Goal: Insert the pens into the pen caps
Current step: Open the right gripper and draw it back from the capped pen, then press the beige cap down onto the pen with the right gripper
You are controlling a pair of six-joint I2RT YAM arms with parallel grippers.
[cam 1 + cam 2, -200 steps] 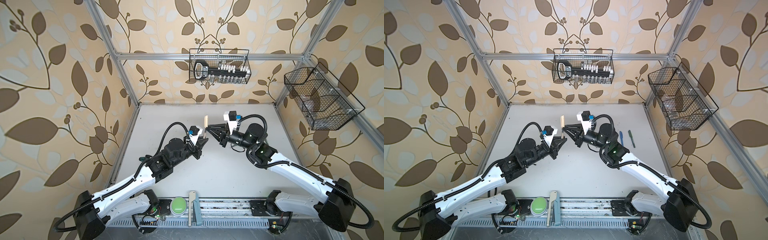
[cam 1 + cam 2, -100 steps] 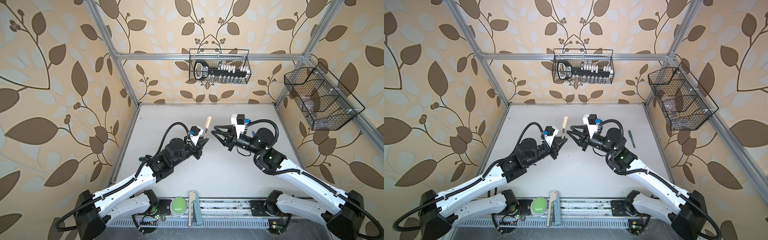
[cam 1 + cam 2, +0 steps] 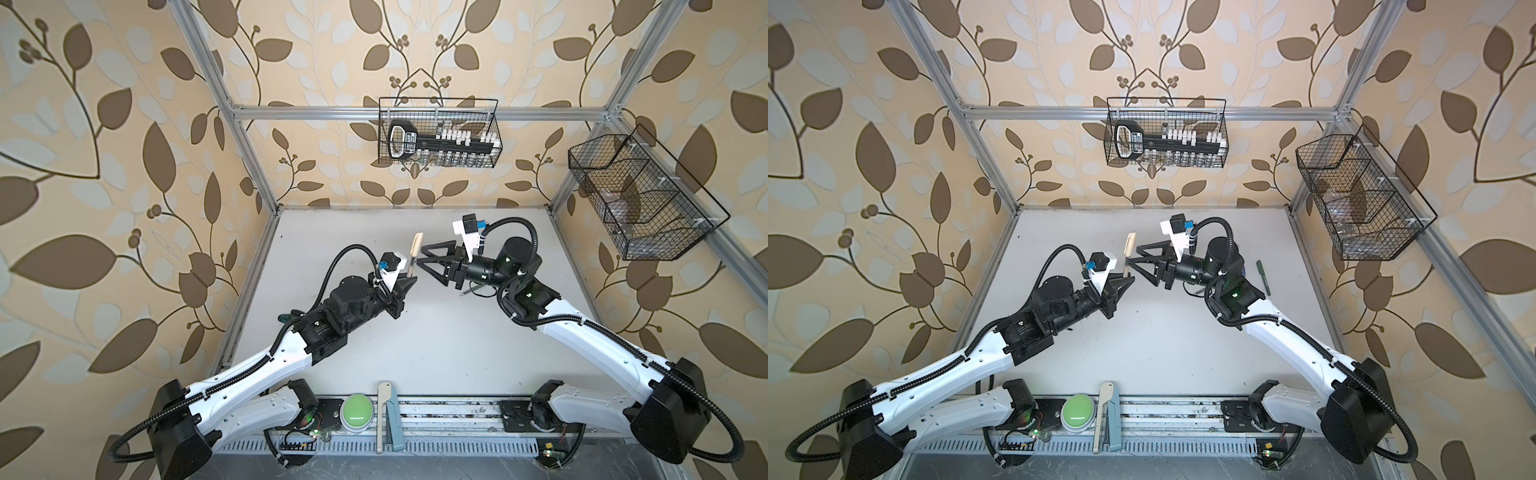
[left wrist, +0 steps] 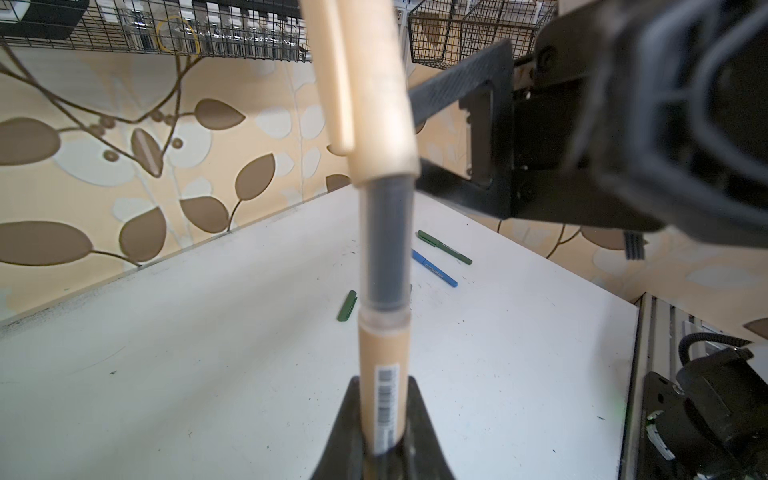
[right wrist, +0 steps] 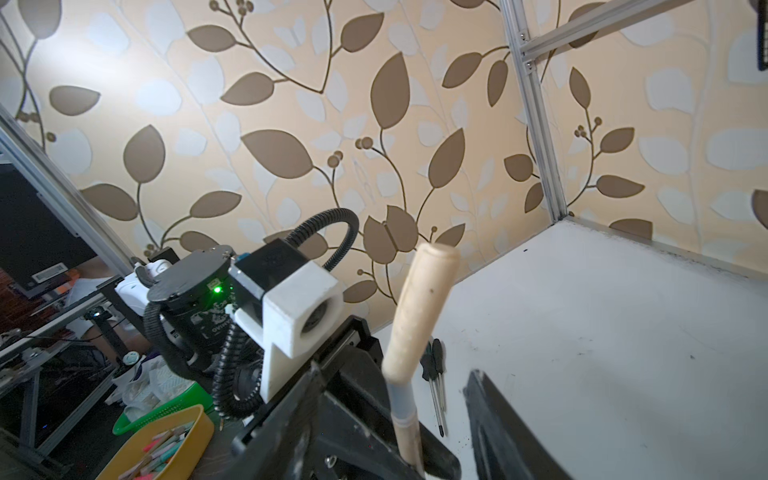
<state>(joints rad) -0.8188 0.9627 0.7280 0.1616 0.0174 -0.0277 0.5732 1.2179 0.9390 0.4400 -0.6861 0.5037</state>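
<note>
My left gripper (image 3: 409, 281) (image 3: 1128, 283) (image 4: 384, 436) is shut on the tan pen (image 3: 412, 266) (image 4: 380, 374) and holds it upright above the table. A tan pen cap (image 3: 417, 243) (image 3: 1130, 243) (image 4: 370, 83) (image 5: 419, 311) sits over the pen's tip, and a dark see-through section shows below its rim. My right gripper (image 3: 422, 256) (image 3: 1135, 255) (image 5: 395, 370) is open just right of the cap, touching nothing. A dark green pen (image 4: 444, 247) (image 3: 1262, 276) and a blue pen (image 4: 434, 268), both capped, lie at the right. A loose green pen cap (image 4: 347, 305) lies near them.
Two screwdrivers lie on the table beyond the left gripper. Wire baskets hang on the back wall (image 3: 438, 133) and the right wall (image 3: 640, 195). A green button (image 3: 356, 409) sits on the front rail. A yellow tub (image 5: 158, 444) stands outside the cell.
My right gripper has opened, let go of the tan cap and drawn back to the right. The cap stays on the pen, which my left gripper still holds.
</note>
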